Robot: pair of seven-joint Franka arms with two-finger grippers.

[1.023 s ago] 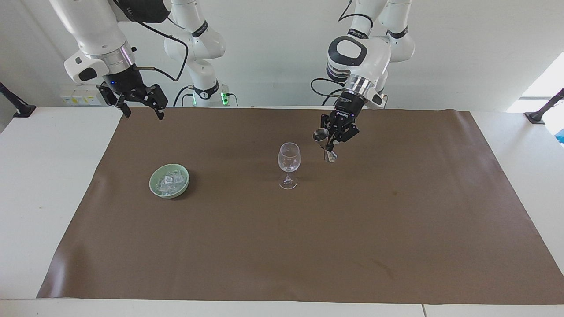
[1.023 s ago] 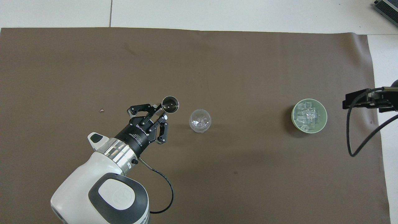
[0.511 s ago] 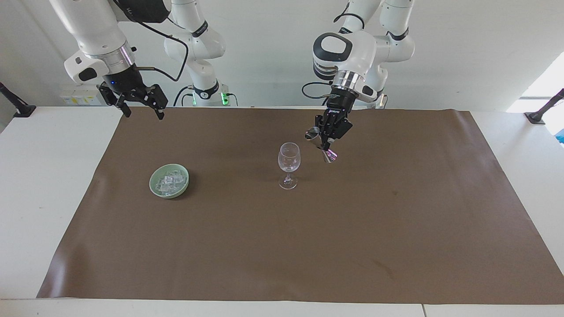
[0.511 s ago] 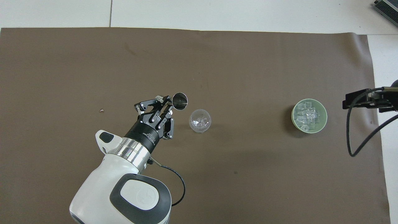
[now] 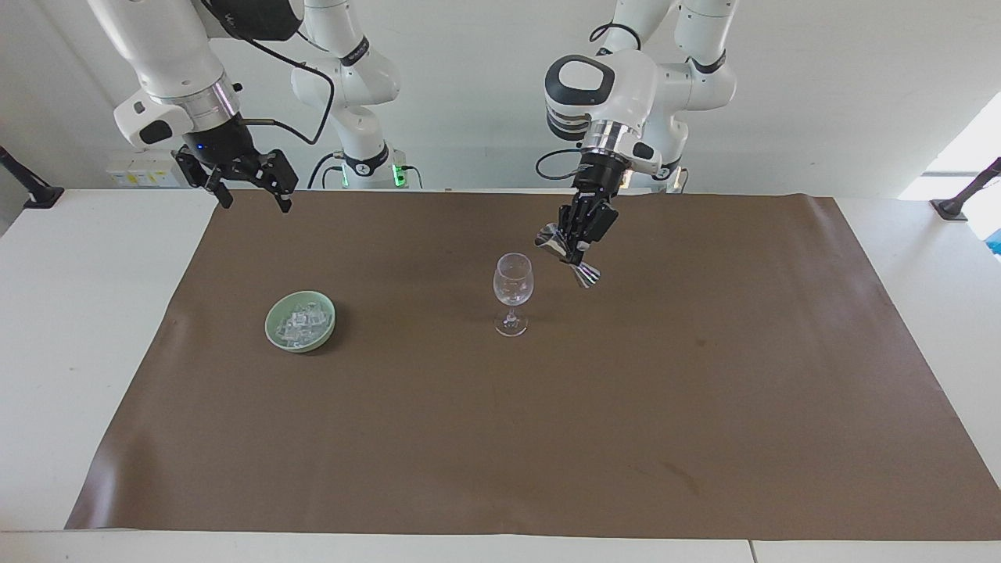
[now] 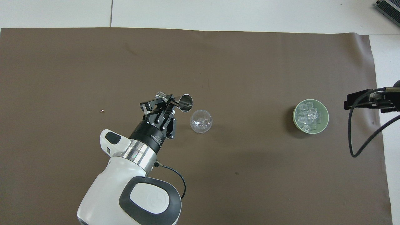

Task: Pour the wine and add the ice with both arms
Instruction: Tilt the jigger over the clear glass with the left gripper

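Note:
A clear wine glass (image 5: 513, 281) (image 6: 201, 121) stands upright mid-mat. My left gripper (image 5: 579, 252) (image 6: 168, 104) is shut on a steel jigger (image 5: 565, 252) (image 6: 185, 102). It holds the jigger tilted, mouth toward the glass rim, just beside and slightly above the rim. Wine is out of view. The ice (image 5: 303, 320) (image 6: 309, 116) lies heaped in a pale green bowl (image 5: 270, 324) (image 6: 294, 117) toward the right arm's end. My right gripper (image 5: 256, 205) hangs open and empty over the mat's edge at that end, where the arm waits.
A brown mat (image 5: 500, 438) covers most of the white table (image 5: 78, 328). A small speck (image 6: 102, 110) lies on the mat toward the left arm's end. A black cable (image 6: 356, 137) hangs from the right arm beside the bowl.
The left gripper has swung toward the glass and rolled, tipping the jigger from nearly upright to mouth-first at the rim. The right arm has not moved.

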